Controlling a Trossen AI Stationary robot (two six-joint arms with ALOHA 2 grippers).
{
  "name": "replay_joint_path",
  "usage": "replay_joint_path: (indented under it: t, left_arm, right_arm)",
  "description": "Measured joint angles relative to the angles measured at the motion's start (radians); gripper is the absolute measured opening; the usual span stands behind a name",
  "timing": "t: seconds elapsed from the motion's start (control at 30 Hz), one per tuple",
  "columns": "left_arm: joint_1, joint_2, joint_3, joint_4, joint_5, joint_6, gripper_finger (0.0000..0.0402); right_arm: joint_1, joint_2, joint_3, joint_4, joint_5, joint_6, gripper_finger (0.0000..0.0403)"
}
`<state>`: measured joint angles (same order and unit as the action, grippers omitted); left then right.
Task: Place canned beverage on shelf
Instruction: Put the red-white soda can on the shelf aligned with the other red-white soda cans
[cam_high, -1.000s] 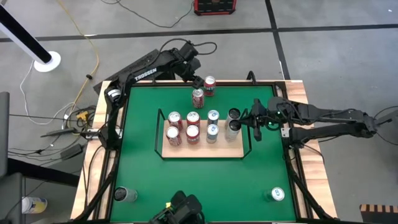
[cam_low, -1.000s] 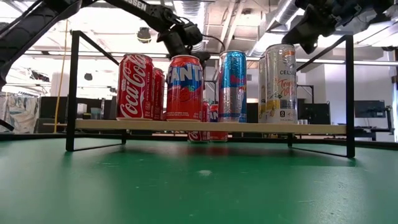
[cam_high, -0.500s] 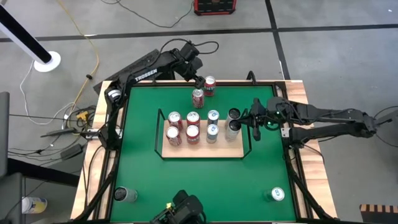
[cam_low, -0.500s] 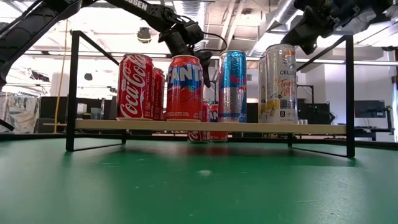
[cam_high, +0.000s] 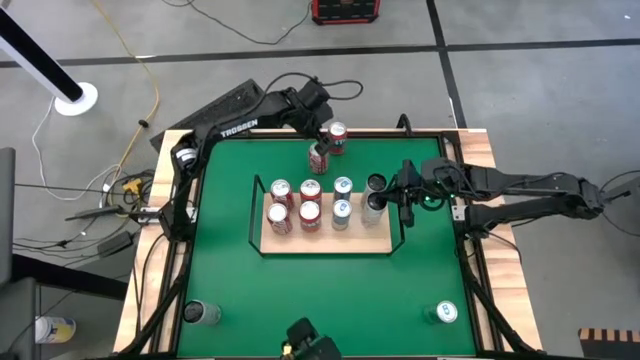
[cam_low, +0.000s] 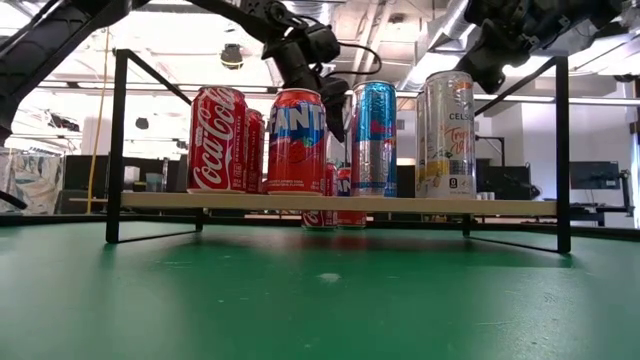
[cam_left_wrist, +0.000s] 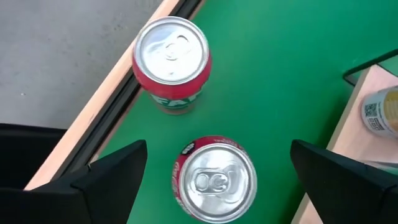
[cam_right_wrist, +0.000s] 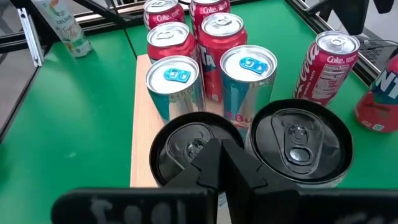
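Note:
A red Coke can (cam_left_wrist: 214, 180) and a red Fanta can (cam_left_wrist: 171, 65) stand upright on the green table behind the shelf (cam_high: 325, 238), a light-wood board with black wire rails. My left gripper (cam_left_wrist: 217, 149) is open above the Coke can (cam_high: 318, 152), with a finger on each side and touching nothing. Several cans stand on the shelf. My right gripper (cam_right_wrist: 214, 152) is shut beside the tops of two tall black-topped cans (cam_right_wrist: 298, 140) at the shelf's right end. It shows in the high view (cam_high: 397, 195). I cannot tell whether it touches them.
The shelf's wire rails (cam_low: 562, 150) rise at both short ends. One can (cam_high: 200, 313) stands at the table's near left corner and another (cam_high: 445, 313) at its near right corner. The table's wooden far edge (cam_left_wrist: 106, 93) runs close behind the two red cans.
My left gripper has moved toward the table's right and near side, over the Coke can behind the shelf. My right gripper has barely moved. No can has moved.

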<state>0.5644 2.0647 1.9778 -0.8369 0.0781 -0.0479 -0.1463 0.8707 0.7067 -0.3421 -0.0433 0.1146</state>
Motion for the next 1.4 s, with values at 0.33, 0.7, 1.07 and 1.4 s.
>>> replay_joint_path:
  t: [0.33,0.7,1.07,1.4]
  left_arm:
    - [-0.007,-0.003,-0.063,-0.005,-0.038,0.017,0.0382]
    - [-0.01,-0.002,-0.137,0.039,-0.021,0.028,0.0382]
    - [-0.013,-0.002,-0.198,0.075,-0.023,0.034,0.0382]
    - [-0.015,-0.002,-0.198,0.092,-0.017,0.04,0.0348]
  right_arm:
    - [0.0,-0.093,0.0,-0.013,0.0,-0.022,0.0042]
    - [0.0,-0.266,0.0,-0.036,-0.007,-0.04,0.0042]
    - [0.0,-0.275,0.0,-0.058,-0.008,-0.036,0.0042]
    - [0.0,-0.275,0.0,-0.058,-0.008,-0.036,0.0042]
